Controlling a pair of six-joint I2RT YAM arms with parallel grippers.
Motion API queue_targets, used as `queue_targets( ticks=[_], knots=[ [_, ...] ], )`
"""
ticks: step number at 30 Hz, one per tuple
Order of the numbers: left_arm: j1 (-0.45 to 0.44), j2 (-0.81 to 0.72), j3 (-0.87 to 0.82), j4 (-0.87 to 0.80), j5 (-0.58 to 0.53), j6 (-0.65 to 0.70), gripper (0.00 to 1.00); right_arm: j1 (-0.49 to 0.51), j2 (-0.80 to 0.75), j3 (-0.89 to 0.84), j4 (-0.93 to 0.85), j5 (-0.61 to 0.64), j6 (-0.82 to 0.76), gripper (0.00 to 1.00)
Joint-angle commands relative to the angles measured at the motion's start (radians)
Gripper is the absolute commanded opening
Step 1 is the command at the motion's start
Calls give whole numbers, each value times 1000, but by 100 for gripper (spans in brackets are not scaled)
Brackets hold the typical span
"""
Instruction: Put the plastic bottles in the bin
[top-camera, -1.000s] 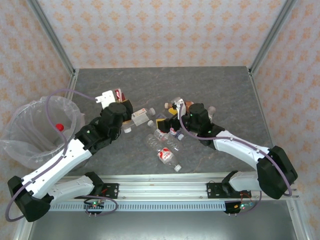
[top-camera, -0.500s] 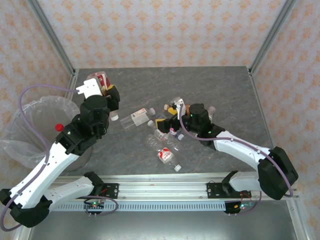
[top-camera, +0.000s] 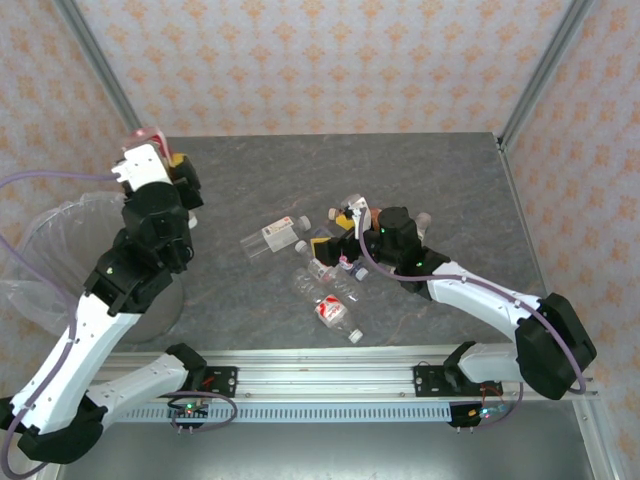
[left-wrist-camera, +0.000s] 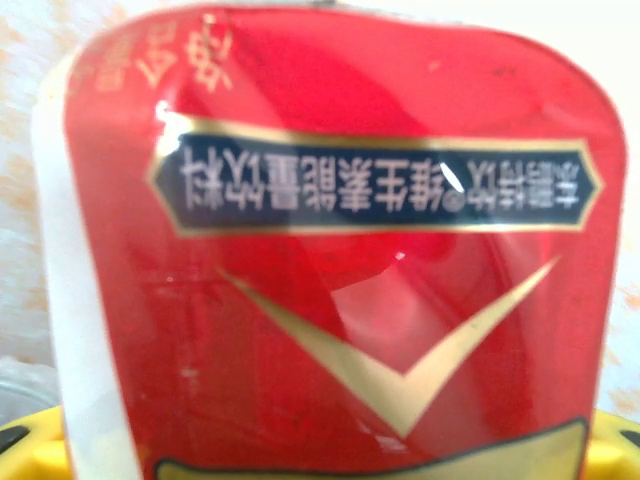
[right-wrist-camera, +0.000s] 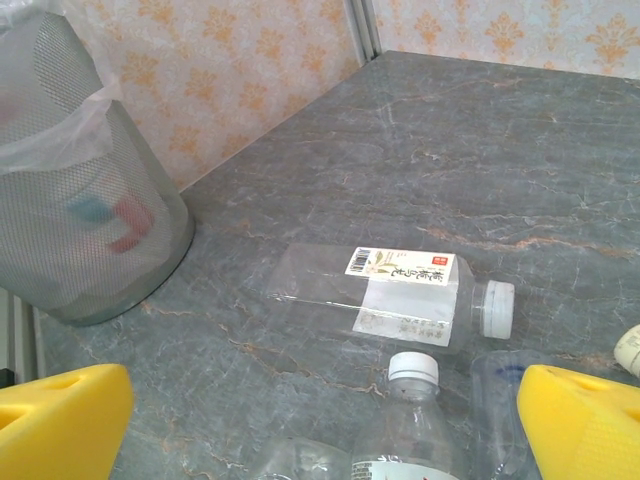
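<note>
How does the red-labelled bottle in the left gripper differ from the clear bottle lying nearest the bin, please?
The red-labelled bottle has a red wrap, the clear bottle a small white label. The red-labelled bottle is held by the left gripper; the clear bottle lies on the table. Both are plastic.

The table (top-camera: 420, 170) is seen from high above its near edge, looking down. The left wrist view is held tight against a red-labelled bottle (left-wrist-camera: 340, 260). From the right wrist, low over the table, the bin (right-wrist-camera: 80, 180) and a clear bottle (right-wrist-camera: 400, 290) are faced, both shared with the overhead view.
</note>
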Motion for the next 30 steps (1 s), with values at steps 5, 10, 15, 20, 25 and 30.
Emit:
queue_targets(
  ticks=[5, 10, 15, 20, 25, 30],
  knots=[
    [162, -39, 79, -138, -163, 54, 49, 8, 10, 52, 48, -29, -24, 99],
    [271, -54, 72, -201, -187, 56, 50, 8, 9, 52, 44, -35, -27, 99],
    [418, -49, 19, -241, -203, 8, 50, 7, -2, 49, 43, -40, -23, 99],
    [583, -78, -52, -260, -46, -87, 49, 7, -32, 31, 30, -30, -41, 99],
    [634, -74, -113, -320, -110, -223, 53, 7, -53, 14, 21, -21, -49, 99],
    [723, -90, -171, -310, -44, -302, 50, 8, -61, 12, 8, -24, -55, 99]
  ],
)
